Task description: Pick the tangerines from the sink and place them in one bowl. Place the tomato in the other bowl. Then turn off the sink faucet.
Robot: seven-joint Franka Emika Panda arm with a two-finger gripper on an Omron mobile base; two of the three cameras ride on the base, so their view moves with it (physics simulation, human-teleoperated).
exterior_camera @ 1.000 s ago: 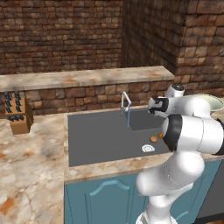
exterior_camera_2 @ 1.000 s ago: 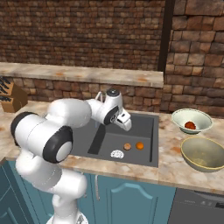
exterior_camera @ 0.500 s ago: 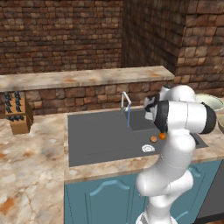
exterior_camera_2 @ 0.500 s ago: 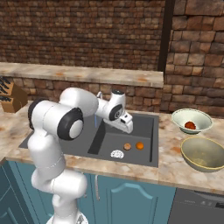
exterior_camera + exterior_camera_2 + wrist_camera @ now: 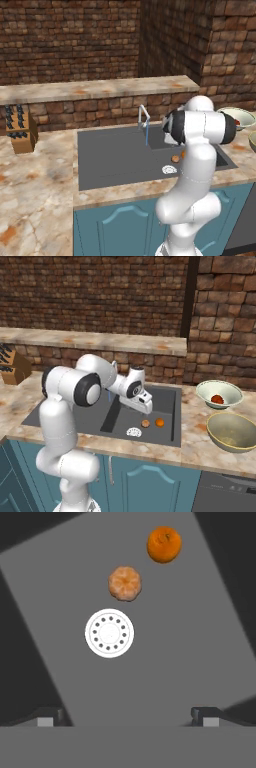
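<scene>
Near the front of the sink [image 5: 70, 406], just past the white drain [image 5: 133, 431], lie the two tangerines: the paler tangerine [image 5: 145, 423] close beside the drain and the bright tangerine [image 5: 159, 422] just to its right. I have the gripper [image 5: 127, 714] hanging over the basin floor with its jaws spread wide and nothing between them; in the hand view the fingertips [image 5: 49, 716] sit well short of the fruit, with the drain between.

To do this pick well, I judge I should move forward over the paler tangerine, centre it between the jaws, and come straight down so neither finger nudges the bright one beside it. A round fruit can roll, so I would close low around its middle.

To the right on the counter waits the olive bowl [image 5: 233, 432], nothing showing in it, for the tangerines; farther back, the cream bowl [image 5: 219, 394] already holds the tomato [image 5: 217, 399]. At the far side of the basin stands the faucet [image 5: 144, 119], water running, to be shut off last.
</scene>
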